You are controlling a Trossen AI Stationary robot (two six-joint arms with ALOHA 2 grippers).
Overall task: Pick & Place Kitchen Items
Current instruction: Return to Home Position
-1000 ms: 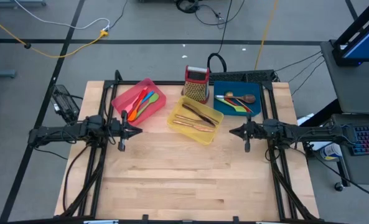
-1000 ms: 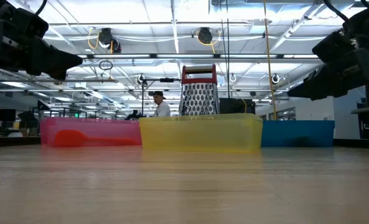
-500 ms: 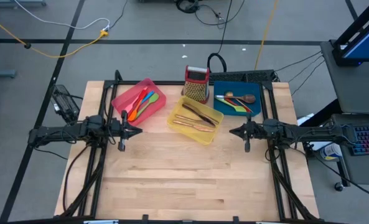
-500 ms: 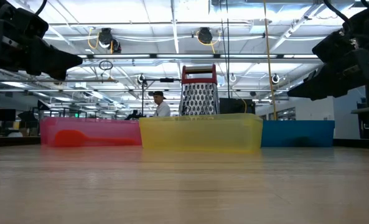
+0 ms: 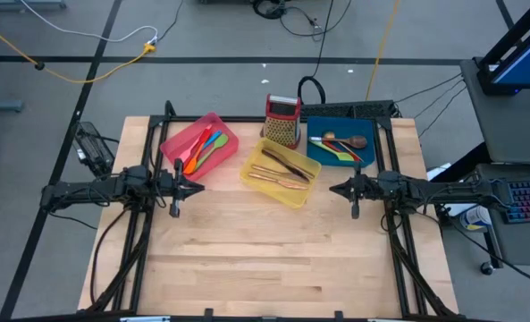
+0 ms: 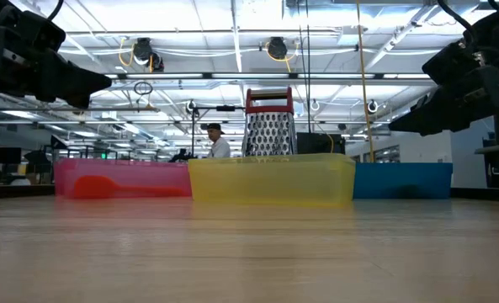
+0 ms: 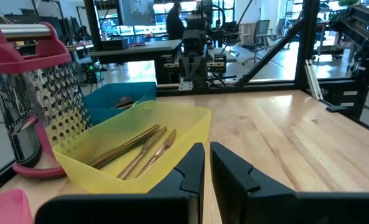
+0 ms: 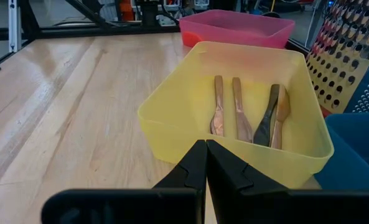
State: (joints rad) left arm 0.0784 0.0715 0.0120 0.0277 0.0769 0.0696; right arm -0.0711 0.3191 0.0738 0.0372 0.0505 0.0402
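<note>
— Where do we stand?
— Sorting looks done to us. The silicone utensils (image 5: 202, 146) lie in the pink tray (image 5: 180, 139), the cutlery (image 5: 281, 170) in the yellow tray (image 5: 293, 197), and the spoons (image 5: 340, 143) in the blue tray (image 5: 365, 156).
— Our arms?
— One hangs over each side of the table (image 5: 265, 259). The right fingers (image 8: 193, 165) are closed and empty. The left fingers (image 7: 190, 171) are a sliver apart, also empty.
— Next?
— We judge only parking at home remains, with nothing to grasp.

A pale wooden table (image 5: 265, 259) carries three trays along its far side: a pink tray (image 5: 186, 128), a yellow tray (image 5: 308, 186) and a blue tray (image 5: 365, 156). A red-topped box grater (image 5: 282, 121) stands upright just behind the yellow one.
</note>
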